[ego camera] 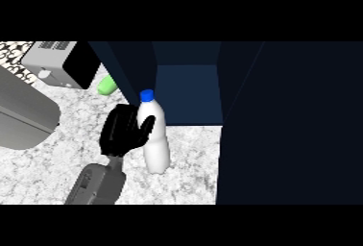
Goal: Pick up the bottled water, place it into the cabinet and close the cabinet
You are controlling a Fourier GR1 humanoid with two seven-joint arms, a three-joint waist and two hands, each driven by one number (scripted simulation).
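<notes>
**Left hand round the bottle**

The left hand [125,130] rises from a grey forearm at the lower edge, palm turned toward the water bottle [157,144]. Its fingers and thumb are closed round the bottle. The bottle stands upright on the marbled table [191,163], just before the open cabinet [188,91].

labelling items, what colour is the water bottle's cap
Blue cap on a white bottle, seen in the head view.
</notes>
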